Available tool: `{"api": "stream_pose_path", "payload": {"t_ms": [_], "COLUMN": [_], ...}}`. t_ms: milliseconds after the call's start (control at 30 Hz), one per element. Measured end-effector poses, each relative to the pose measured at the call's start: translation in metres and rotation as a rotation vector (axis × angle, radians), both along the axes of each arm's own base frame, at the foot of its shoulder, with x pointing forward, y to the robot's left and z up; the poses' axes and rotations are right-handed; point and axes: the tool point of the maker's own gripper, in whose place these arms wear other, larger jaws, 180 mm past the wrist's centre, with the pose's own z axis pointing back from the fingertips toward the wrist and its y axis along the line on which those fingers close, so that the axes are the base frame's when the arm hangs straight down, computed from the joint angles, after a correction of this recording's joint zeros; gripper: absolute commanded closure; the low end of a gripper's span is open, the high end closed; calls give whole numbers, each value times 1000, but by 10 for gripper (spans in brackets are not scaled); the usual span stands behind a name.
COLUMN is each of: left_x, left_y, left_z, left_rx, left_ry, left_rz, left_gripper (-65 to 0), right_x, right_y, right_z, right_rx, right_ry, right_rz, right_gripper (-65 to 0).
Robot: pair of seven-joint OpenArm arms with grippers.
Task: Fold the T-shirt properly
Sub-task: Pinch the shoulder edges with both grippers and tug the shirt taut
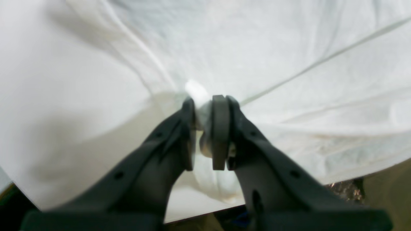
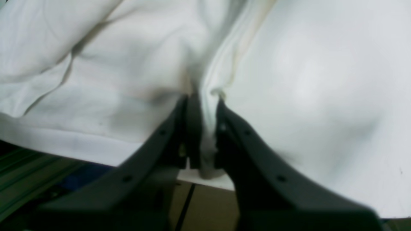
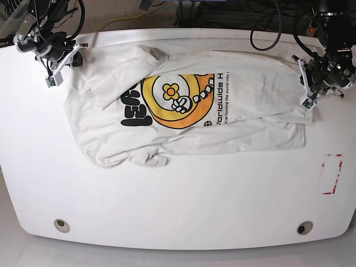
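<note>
I see the T-shirt (image 3: 222,119) spread graphic-up on the bench (image 3: 178,200), stretched between my 2 hands: left hand (image 1: 207,128) and right hand (image 2: 200,134) each clamp a cloth edge.

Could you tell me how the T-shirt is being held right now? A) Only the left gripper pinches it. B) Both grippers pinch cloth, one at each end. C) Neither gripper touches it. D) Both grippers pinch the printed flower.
B: the left gripper and the right gripper each have white cloth of the T-shirt pinched between their fingers, at opposite ends.
</note>
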Motion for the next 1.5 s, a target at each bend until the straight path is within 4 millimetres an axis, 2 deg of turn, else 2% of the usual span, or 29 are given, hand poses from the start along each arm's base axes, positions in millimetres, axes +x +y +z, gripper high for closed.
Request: {"api": "stream_pose_path", "payload": {"t_ms": [167, 233, 367, 433, 567, 667, 767, 833, 900, 967, 1033, 1100, 1200, 1300, 1400, 1500], "left_x": [-2, -2, -2, -2, 2, 12, 16, 15, 21, 32, 40, 43, 45, 32, 9, -9], "left_y": [40, 47, 46, 45, 49, 49, 53, 62, 72, 81, 86, 85, 70, 52, 34, 10], "left_z": [20, 24, 23, 23, 26, 31, 30, 28, 34, 49, 60, 67, 78, 78, 58, 34], "left_rx": [32, 35, 28, 27, 42, 39, 25, 36, 53, 72, 83, 84, 44, 28, 33, -26], "left_ry": [-65, -78, -79, -78, -83, -109, -112, -88, -98, -136, -167, -189, -232, -232, -150, -91], "left_rz": [132, 155, 160, 157, 163, 165, 177, 191, 200, 201, 196, 189, 150, 95, 42, 15], "left_gripper": [-44, -47, -61, -114, -319, -428, -438, -440, -440, -442, -442, -442, -440, -440, -440, -439], "right_x": [1, 1, 1, 1, 0, 0, 0, 0, 0, 3, 8, 11, 15, 16, 23, 30], "right_y": [1, 2, 2, 2, 5, 7, 7, 7, 7, 8, 8, 9, 11, 13, 25, 38], "right_z": [1, 1, 1, 0, -1, -2, -2, -2, -1, 5, 12, 19, 28, 37, 46, 55], "right_rx": [10, 12, 11, 9, 18, 23, 23, 23, 18, 4, -10, -24, -32, -40, 25, 101], "right_ry": [-8, -9, -7, -6, -6, -5, -6, -5, -8, -26, -51, -71, -109, -136, -186, -244], "right_rz": [-2, 0, 0, 0, -5, -7, -7, -7, -7, 0, 10, 18, 9, -8, 1, 10], "right_gripper": [0, 0, 0, 0, 0, 0, 0, 0, 0, -41, -119, -178, -303, -376, -406, -409]}}
